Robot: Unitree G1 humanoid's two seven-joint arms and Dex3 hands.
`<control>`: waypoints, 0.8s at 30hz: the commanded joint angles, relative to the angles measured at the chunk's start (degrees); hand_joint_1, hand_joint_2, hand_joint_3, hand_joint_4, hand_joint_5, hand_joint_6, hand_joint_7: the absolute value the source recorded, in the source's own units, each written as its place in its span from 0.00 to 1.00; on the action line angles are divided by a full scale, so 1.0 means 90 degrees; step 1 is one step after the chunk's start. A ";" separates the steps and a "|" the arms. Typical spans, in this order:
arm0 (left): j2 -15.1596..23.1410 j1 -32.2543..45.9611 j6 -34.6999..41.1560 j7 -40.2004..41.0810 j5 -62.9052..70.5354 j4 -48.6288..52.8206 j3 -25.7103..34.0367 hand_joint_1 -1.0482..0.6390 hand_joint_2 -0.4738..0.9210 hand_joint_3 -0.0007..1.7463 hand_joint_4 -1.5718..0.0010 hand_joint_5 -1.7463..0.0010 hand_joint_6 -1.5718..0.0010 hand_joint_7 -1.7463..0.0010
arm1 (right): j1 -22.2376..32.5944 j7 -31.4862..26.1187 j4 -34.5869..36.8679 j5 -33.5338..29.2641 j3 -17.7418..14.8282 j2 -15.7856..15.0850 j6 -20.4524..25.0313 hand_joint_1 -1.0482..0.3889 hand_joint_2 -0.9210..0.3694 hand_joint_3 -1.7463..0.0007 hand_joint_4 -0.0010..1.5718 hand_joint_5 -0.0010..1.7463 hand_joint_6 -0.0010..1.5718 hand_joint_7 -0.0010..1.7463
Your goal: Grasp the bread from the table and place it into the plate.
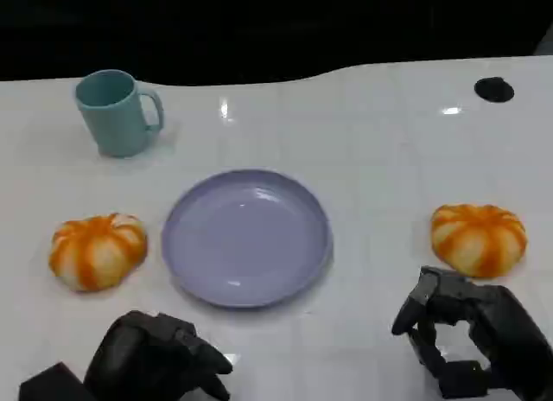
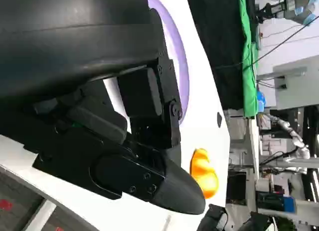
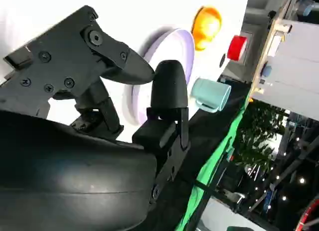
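A lavender plate (image 1: 246, 237) lies at the middle of the white table, with nothing on it. One orange-and-white bread roll (image 1: 97, 250) sits to its left, a second roll (image 1: 479, 237) to its right. My right hand (image 1: 475, 336) hovers just in front of the right roll, fingers closed and holding nothing. My left hand (image 1: 160, 358) is low at the near edge, in front of the left roll, and holds nothing. In the left wrist view the plate's rim (image 2: 182, 71) and the right roll (image 2: 203, 172) lie beyond my left hand (image 2: 139, 116). The right wrist view has the plate (image 3: 167, 42) and the left roll (image 3: 207, 24) past my right hand (image 3: 124, 116).
A teal mug (image 1: 117, 111) stands at the back left, behind the left roll, and its handle faces the plate; the mug (image 3: 212, 94) is also in the right wrist view. A small black disc (image 1: 493, 89) lies at the far right back. A red object (image 3: 237, 48) stands on the table.
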 commanded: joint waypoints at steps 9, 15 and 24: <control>0.0089 0.0004 -0.0034 0.0008 -0.0047 -0.0032 0.0041 0.00 0.99 0.00 0.09 0.61 0.00 0.85 | -0.0014 -0.0047 0.0000 0.0004 -0.0101 -0.0121 -0.0024 0.58 0.35 0.31 0.54 1.00 0.49 0.83; 0.0098 -0.0012 -0.0019 0.0016 -0.0028 -0.0018 0.0038 0.00 0.99 0.00 0.09 0.61 0.00 0.85 | -0.0033 -0.0039 0.0040 0.0015 -0.0101 -0.0117 -0.0033 0.57 0.35 0.32 0.54 1.00 0.49 0.83; 0.0093 -0.0012 -0.0029 0.0009 -0.0029 -0.0021 0.0032 0.00 0.99 0.00 0.09 0.61 0.00 0.85 | -0.0007 -0.0051 -0.0001 -0.0002 -0.0090 -0.0121 0.0003 0.57 0.34 0.32 0.53 1.00 0.49 0.83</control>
